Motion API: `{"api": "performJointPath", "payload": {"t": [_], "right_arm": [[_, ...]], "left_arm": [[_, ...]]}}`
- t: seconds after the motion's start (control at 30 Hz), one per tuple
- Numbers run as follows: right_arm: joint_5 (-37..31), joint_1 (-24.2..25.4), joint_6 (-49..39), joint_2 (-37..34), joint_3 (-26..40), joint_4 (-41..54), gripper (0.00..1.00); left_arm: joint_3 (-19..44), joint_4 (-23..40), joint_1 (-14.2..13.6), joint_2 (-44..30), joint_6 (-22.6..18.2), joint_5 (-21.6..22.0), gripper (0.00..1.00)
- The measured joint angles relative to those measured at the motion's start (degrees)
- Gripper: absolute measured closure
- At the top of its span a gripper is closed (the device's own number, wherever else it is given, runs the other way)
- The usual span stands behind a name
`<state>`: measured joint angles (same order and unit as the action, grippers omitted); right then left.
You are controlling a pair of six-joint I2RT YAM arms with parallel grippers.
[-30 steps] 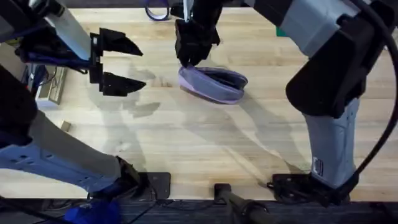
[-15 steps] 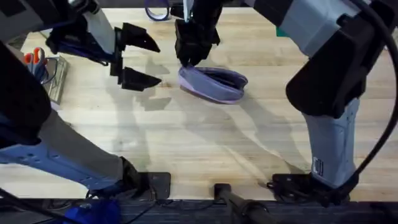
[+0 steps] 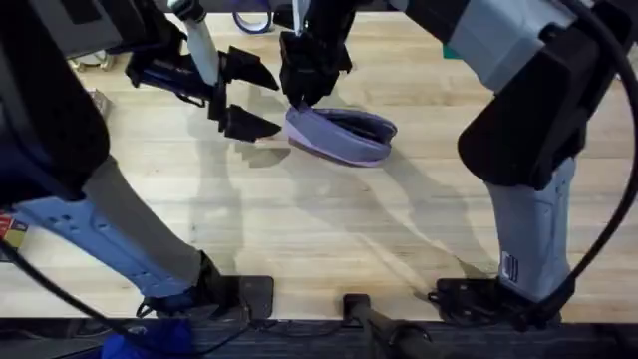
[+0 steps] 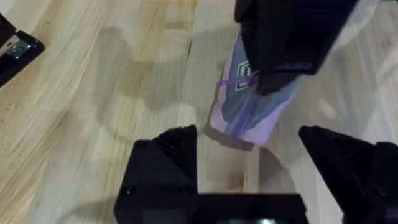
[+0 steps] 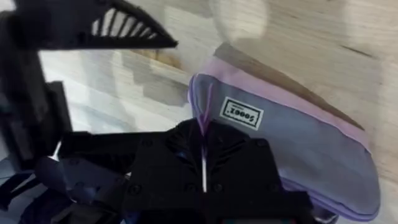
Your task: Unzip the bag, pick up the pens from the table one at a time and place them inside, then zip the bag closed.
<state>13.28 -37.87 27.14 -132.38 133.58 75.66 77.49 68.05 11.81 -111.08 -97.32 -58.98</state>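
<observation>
Bag (image 3: 342, 136): lavender pouch lying on the table (image 3: 329, 239), centre-far, long axis running left to right; its top looks slack and hollowed, so the zipper seems at least partly undone, though how far cannot be told; small label visible near its left end in both wrist views.

Right gripper (image 3: 307, 92): descends from the far side onto the bag's left end; fingers closed together on a thin purple strip at that end, apparently the zipper pull or its tab; position unchanged over the last second.

Left gripper (image 3: 242, 96): jaws spread wide, holding nothing; a second ago it hung well to the left, half a second ago nearer, now just beside the bag's left end, the wrist view showing that end between its two fingers (image 4: 165, 149) but farther off, not yet touched.

Reading: the left arm's approach suggests it means to pin or brace the bag's end while the right works the zipper; the step in hand is probably still unzipping, or holding the mouth open.

Pens: none made out on the table in these views; loading not begun as far as can be judged.

Other: tape ring (image 3: 252, 16) at the far edge; stapler (image 4: 15, 51) seen in the left wrist view.
</observation>
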Motion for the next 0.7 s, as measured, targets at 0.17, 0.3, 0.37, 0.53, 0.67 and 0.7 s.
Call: {"api": "performJointPath", "payload": {"t": [0.17, 0.3, 0.37, 0.53, 0.67, 0.7], "right_arm": [[0.0, 0.0, 0.0, 0.0, 0.0, 0.0, 0.970], [0.0, 0.0, 0.0, 0.0, 0.0, 0.0, 0.970], [0.0, 0.0, 0.0, 0.0, 0.0, 0.0, 0.970], [0.0, -0.2, 0.0, 0.0, 0.0, 0.0, 0.970], [0.0, -0.2, 0.0, 0.0, 0.0, 0.0, 0.970], [0.0, -0.3, 0.0, 0.0, 0.0, 0.0, 0.970]], "left_arm": [[0.0, -1.7, -0.4, -3.1, 0.6, -3.9, 0.007], [0.0, -2.1, -0.8, -5.2, 0.9, -6.4, 0.007], [0.0, -2.1, -1.3, -5.9, 0.9, -7.3, 0.007], [0.0, -2.3, -3.3, -6.8, 1.2, -8.0, 0.008], [0.0, -2.6, -5.0, -6.8, 1.2, -8.4, 0.007], [0.0, -2.6, -5.4, -6.8, 1.3, -8.4, 0.007]]}}
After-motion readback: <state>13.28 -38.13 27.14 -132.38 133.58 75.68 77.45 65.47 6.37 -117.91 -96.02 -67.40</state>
